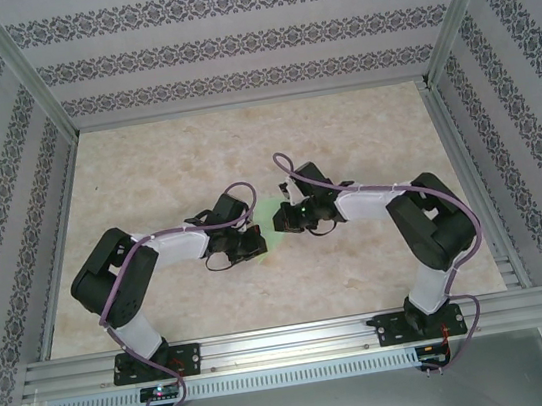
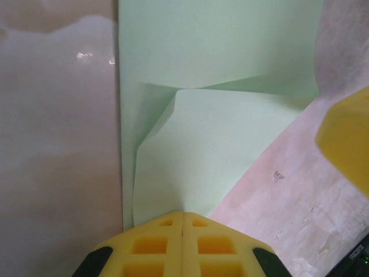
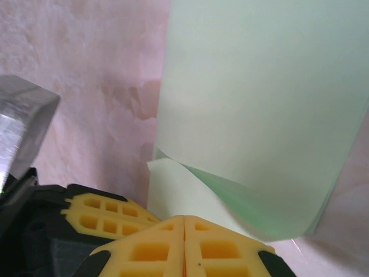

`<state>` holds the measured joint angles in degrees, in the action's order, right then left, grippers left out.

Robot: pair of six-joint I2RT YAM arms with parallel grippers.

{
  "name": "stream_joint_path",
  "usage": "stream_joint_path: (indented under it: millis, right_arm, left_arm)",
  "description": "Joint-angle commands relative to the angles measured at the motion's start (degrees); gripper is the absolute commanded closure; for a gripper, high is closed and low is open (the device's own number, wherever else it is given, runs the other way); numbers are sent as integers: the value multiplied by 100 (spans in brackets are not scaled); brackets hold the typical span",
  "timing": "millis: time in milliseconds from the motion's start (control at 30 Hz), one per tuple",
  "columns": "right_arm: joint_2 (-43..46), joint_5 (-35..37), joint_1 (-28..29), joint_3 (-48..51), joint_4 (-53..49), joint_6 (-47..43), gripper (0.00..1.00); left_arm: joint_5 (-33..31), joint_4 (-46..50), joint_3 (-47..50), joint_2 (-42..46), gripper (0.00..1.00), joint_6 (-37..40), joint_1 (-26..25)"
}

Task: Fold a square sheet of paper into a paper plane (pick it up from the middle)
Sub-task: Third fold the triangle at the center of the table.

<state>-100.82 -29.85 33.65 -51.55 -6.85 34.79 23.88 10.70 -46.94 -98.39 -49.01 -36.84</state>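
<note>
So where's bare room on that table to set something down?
Bare: the far half of the table and the near strip by the rail. Crowded: the centre, where the left gripper and right gripper pinch the paper.

Left arm and right arm meet at the pale green square sheet of paper.

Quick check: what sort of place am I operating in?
Probably a lab robot cell: aluminium frame, patterned wall panels, and a left arm and right arm bolted at a marble-look tabletop.
</note>
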Motion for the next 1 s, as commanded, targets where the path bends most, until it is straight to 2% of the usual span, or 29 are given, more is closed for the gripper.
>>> stream_joint_path:
  millis: [0, 300, 567, 733, 867, 967]
  right_arm:
    - [-132, 56, 113, 44, 123, -13, 93]
    - [-574, 221, 143, -300, -293, -128, 94]
    - [-600, 635, -394, -415, -640, -185, 95]
    - [-178, 665, -452, -474, -682, -131, 95]
    - [339, 606, -234, -302, -514, -87, 95]
    - [408, 504, -22, -192, -395, 33, 95]
  left_arm:
    - [-608, 738, 164, -216, 100, -156, -16]
    - [-659, 933, 136, -220, 100, -170, -16]
    - [-619, 956, 158, -237, 100, -156, -21]
    - [-589, 924, 150, -233, 100, -136, -19]
    - [-537, 879, 137, -230, 100, -117, -20]
    - [-534, 873, 127, -229, 100, -109, -23]
